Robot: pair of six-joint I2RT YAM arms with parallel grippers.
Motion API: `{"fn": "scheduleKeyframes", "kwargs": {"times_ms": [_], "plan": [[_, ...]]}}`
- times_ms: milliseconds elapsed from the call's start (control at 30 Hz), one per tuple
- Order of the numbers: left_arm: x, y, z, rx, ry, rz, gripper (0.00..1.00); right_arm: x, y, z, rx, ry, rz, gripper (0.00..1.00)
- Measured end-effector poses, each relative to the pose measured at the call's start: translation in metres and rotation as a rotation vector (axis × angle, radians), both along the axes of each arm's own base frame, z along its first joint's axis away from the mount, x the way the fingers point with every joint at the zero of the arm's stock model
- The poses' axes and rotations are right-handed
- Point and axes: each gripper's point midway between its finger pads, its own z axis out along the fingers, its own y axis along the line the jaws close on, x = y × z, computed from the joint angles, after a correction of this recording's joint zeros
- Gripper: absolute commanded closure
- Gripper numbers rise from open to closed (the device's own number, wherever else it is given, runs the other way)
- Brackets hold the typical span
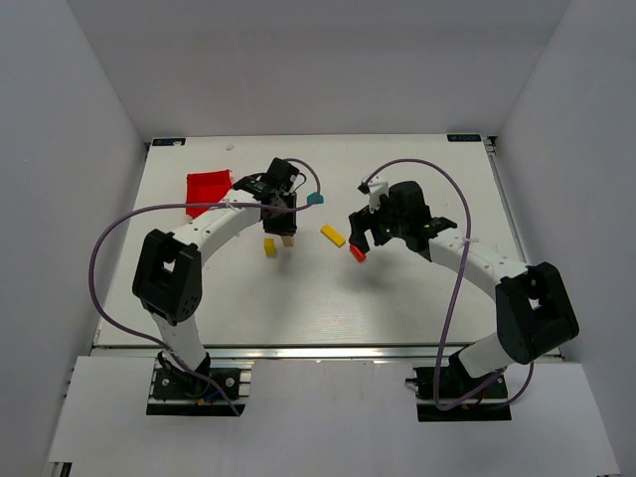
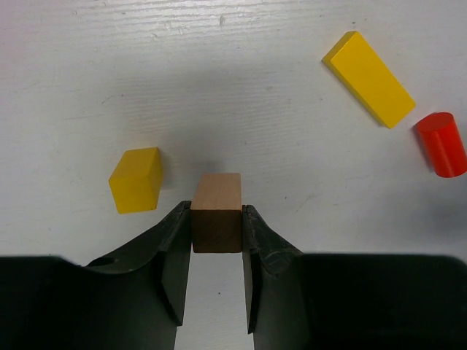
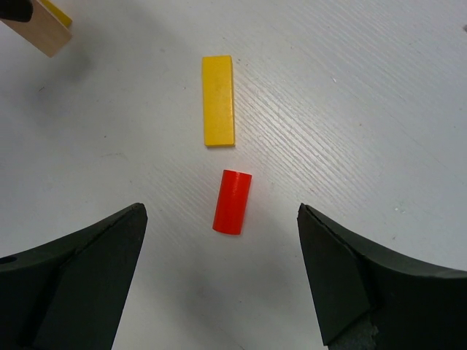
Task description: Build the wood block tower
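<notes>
No stacked tower shows; the blocks lie scattered on the white table. My left gripper point(image 2: 217, 210) is shut on a plain wood block point(image 2: 217, 197), low over the table, also seen from above point(image 1: 288, 240). A yellow cube point(image 2: 136, 179) lies just left of it. A yellow plank point(image 2: 368, 78) and a red cylinder point(image 2: 442, 144) lie to the right. My right gripper point(image 3: 220, 213) is open, hovering over the red cylinder point(image 3: 232, 201), which lies below the jaws without touching them. The yellow plank point(image 3: 218, 100) lies just beyond it. A teal clip sits on my left arm's cable.
A red bin point(image 1: 209, 189) sits at the back left, behind my left arm. The two grippers point(image 1: 286, 231) point(image 1: 361, 240) are close together near the table's middle. Purple cables loop over both arms. White walls enclose the table point(image 1: 397, 298).
</notes>
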Motion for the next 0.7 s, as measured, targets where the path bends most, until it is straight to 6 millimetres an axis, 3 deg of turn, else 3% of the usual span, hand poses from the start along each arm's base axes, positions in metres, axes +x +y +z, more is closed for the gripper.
{"fn": "scheduleKeyframes", "kwargs": {"times_ms": [700], "plan": [[0.002, -0.006, -0.025, 0.099, -0.014, 0.020, 1.00, 0.005, -0.010, -0.002, -0.025, -0.008, -0.065, 0.11]]}}
